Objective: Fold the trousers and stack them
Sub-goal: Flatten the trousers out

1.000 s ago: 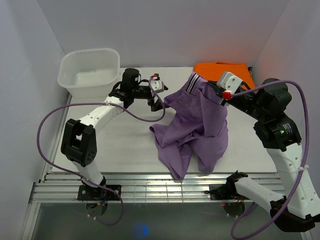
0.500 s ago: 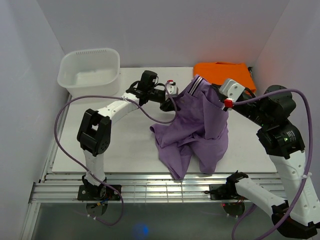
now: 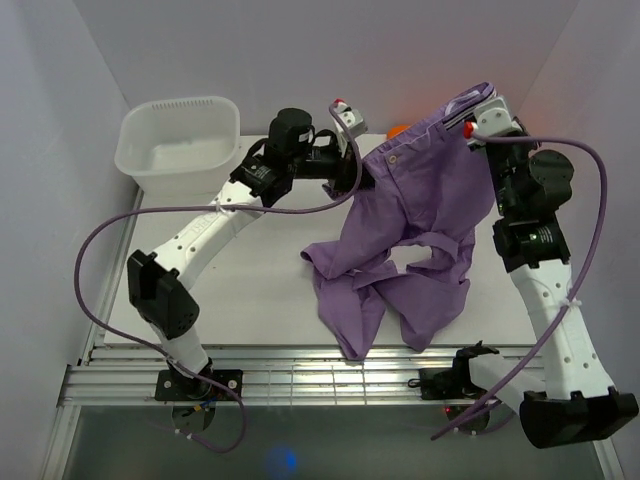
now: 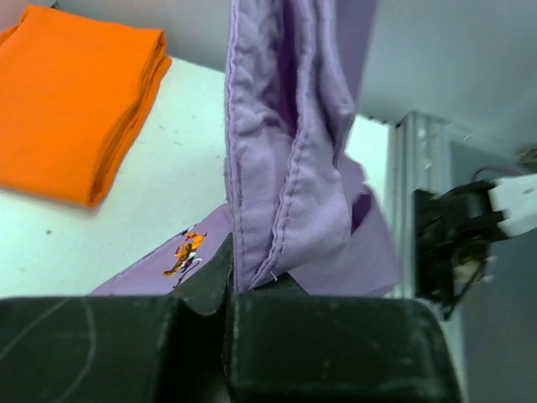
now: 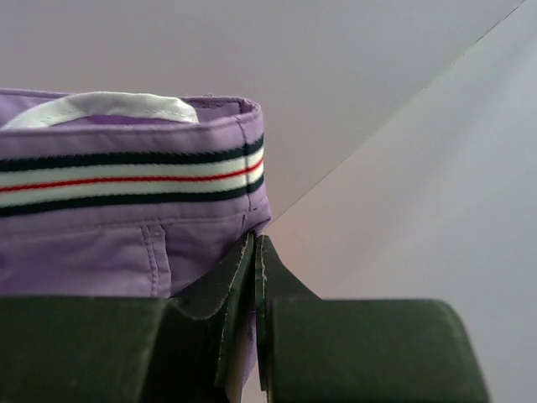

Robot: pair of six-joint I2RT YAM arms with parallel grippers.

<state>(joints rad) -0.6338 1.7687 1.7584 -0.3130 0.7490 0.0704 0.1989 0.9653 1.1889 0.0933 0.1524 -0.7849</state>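
Note:
The lilac trousers (image 3: pixel 420 220) hang stretched between both grippers above the table, their legs crumpled on the white board near the front edge. My left gripper (image 3: pixel 352 165) is shut on the left edge of the waist; in the left wrist view a folded seam of the trousers (image 4: pixel 285 168) rises from between the pressed fingers (image 4: pixel 201 285). My right gripper (image 3: pixel 478 112) is raised high and shut on the right end of the waistband. In the right wrist view the striped waistband (image 5: pixel 126 176) sits just above the pinched fingertips (image 5: pixel 239 269).
A white basin (image 3: pixel 180 142) stands at the back left. A folded orange cloth (image 4: pixel 71 101) lies on the board at the back, mostly hidden behind the trousers in the top view. The aluminium rail (image 3: pixel 300 385) runs along the near edge.
The left gripper moved right to the trousers' waist and shut on it. Both arms then lifted, the right one up and back, spreading the waist between them.

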